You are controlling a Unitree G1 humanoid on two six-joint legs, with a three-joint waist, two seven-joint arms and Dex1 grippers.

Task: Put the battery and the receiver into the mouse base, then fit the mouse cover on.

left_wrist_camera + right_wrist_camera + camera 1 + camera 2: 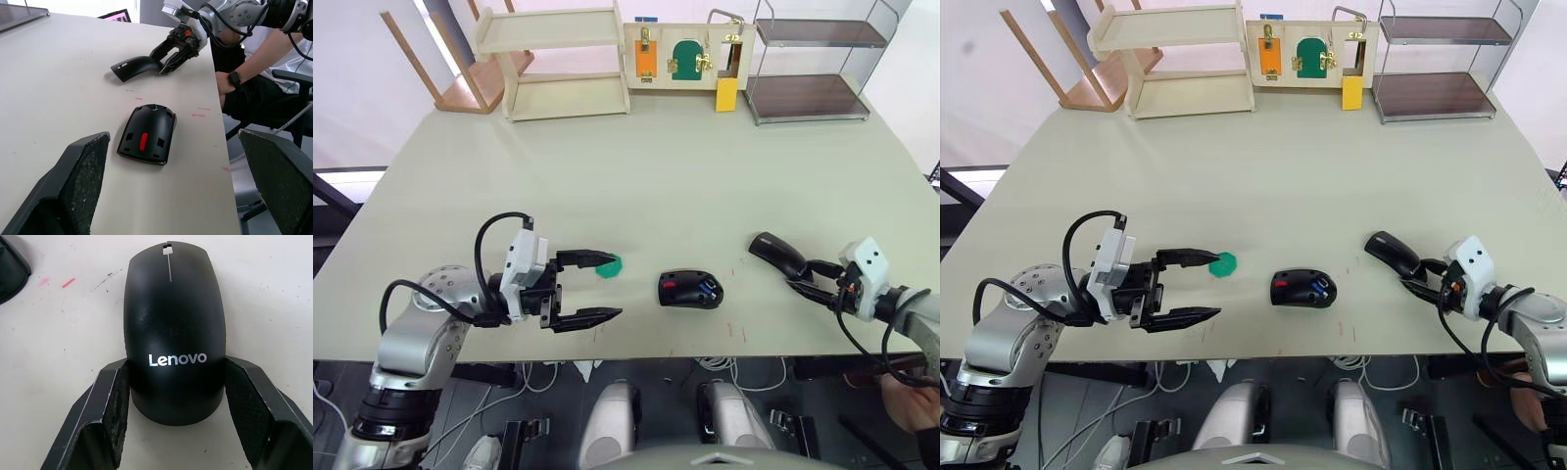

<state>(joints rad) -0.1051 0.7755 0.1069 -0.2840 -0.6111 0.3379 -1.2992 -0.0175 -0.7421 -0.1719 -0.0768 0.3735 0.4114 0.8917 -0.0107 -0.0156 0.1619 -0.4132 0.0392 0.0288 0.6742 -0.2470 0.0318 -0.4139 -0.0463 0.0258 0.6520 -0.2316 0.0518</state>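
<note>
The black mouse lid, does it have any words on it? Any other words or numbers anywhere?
"Lenovo": white letters on the mouse cover, between the right pincer's fingers.
No other text can be read; the colourful board at the far edge of the table shows no readable writing.

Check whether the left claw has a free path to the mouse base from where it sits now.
Probably yes. The left claw is open and empty, and bare table lies between it and the mouse base. The green disc sits off to the side, not in line.
</note>
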